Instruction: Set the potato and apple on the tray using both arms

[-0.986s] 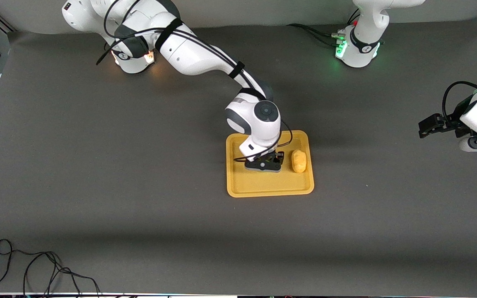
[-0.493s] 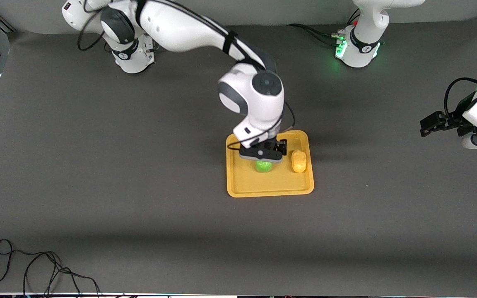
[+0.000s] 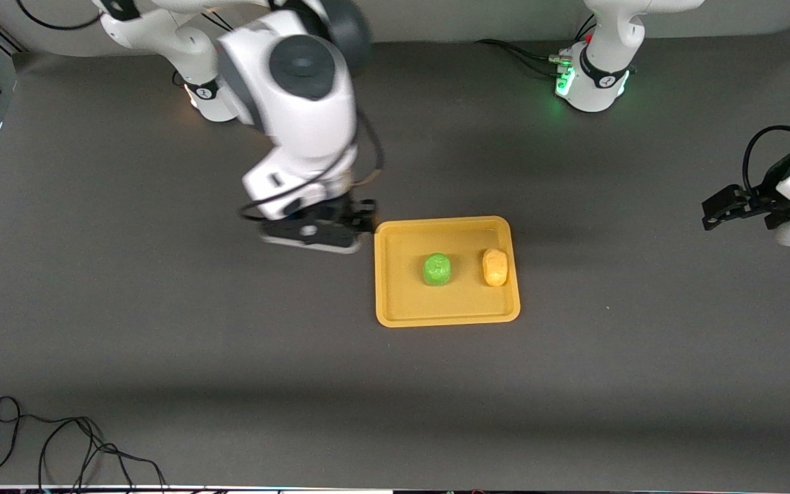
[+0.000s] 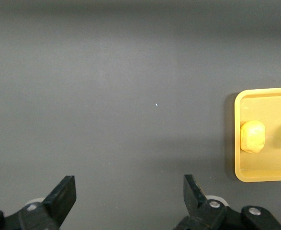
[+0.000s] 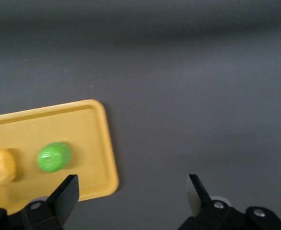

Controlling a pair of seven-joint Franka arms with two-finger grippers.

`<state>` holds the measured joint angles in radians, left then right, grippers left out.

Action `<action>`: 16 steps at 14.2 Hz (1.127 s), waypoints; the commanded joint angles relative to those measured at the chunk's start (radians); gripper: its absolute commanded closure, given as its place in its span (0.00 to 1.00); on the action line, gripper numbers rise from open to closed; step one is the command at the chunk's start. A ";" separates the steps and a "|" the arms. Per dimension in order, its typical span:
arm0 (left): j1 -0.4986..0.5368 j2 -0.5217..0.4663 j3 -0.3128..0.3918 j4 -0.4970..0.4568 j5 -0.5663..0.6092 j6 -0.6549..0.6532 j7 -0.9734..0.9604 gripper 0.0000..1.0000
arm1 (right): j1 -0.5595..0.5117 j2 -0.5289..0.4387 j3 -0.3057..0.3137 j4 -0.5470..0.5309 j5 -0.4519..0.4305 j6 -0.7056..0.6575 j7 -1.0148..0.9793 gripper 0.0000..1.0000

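Apple [image 3: 437, 269] and potato [image 3: 496, 267] sat side by side on tray [image 3: 447, 315]; my right gripper [image 3: 319, 230] hung spread, empty, beside it, left gripper [image 3: 724, 206] spread, waiting near the table's end—I judged a clean retreat best.

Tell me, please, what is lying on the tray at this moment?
On the tray lie the apple and, beside it toward the left arm's end, the potato. Nothing covers either; their undersides are hidden.

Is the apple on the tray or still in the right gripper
On the tray. The apple lies there beside the potato; the right gripper is open and empty over bare table.
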<state>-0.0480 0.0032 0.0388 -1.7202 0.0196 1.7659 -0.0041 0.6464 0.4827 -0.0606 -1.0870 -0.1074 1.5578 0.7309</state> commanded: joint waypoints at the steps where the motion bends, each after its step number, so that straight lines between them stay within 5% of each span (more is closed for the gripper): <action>1: -0.013 0.023 0.012 0.021 -0.007 0.000 0.006 0.00 | -0.193 -0.304 0.071 -0.379 0.018 0.073 -0.196 0.00; 3: -0.010 0.024 0.013 0.022 -0.006 0.000 0.010 0.00 | -0.340 -0.399 0.126 -0.471 0.018 0.079 -0.318 0.00; 8: -0.012 0.024 0.013 0.022 -0.006 -0.003 0.007 0.00 | -0.594 -0.472 0.137 -0.531 0.048 0.073 -0.605 0.00; 16: -0.024 0.024 0.012 0.019 -0.006 -0.009 0.000 0.00 | -0.625 -0.486 -0.001 -0.531 0.069 0.067 -0.792 0.00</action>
<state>-0.0580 0.0239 0.0416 -1.7181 0.0195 1.7677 -0.0042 0.0135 0.0274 -0.0491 -1.5860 -0.0705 1.6089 -0.0387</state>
